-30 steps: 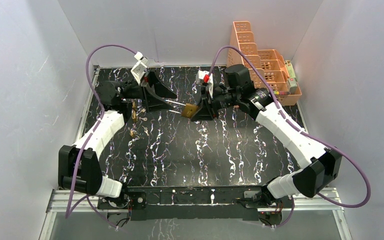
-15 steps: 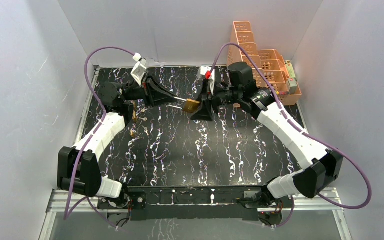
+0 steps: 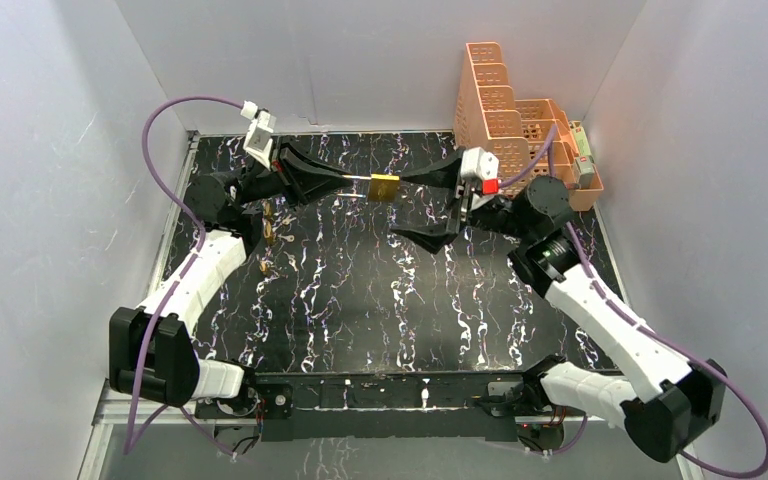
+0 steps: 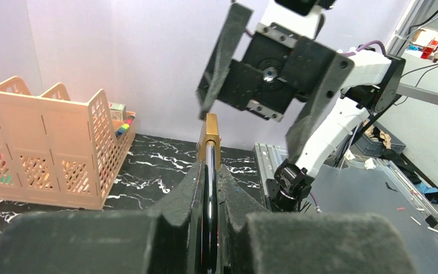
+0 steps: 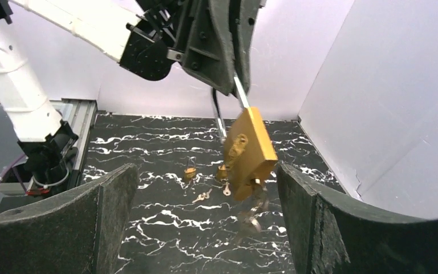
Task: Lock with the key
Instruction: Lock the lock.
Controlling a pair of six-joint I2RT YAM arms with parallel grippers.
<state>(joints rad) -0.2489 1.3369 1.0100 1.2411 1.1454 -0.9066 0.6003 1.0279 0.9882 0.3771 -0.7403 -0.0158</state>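
Seen from above, the left hand clamps the shackle of a brass padlock, steadying it above the table near 12 o'clock, apparently presenting it to the wide-open right hand at its 3 o'clock.

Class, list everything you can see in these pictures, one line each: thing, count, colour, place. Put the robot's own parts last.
padlock: one, brass, held in the air by its shackle over the far middle of the table.
small locks and keys: a few, exact count unclear, brass and silver, lying on the table's left side.
rack: one, orange, far right corner.
box: one, pale, at the rack's right end.
table: one, black with white veins.
left end effector: one, black, shut on the padlock's shackle.
right end effector: one, black, open, close on the padlock's right.
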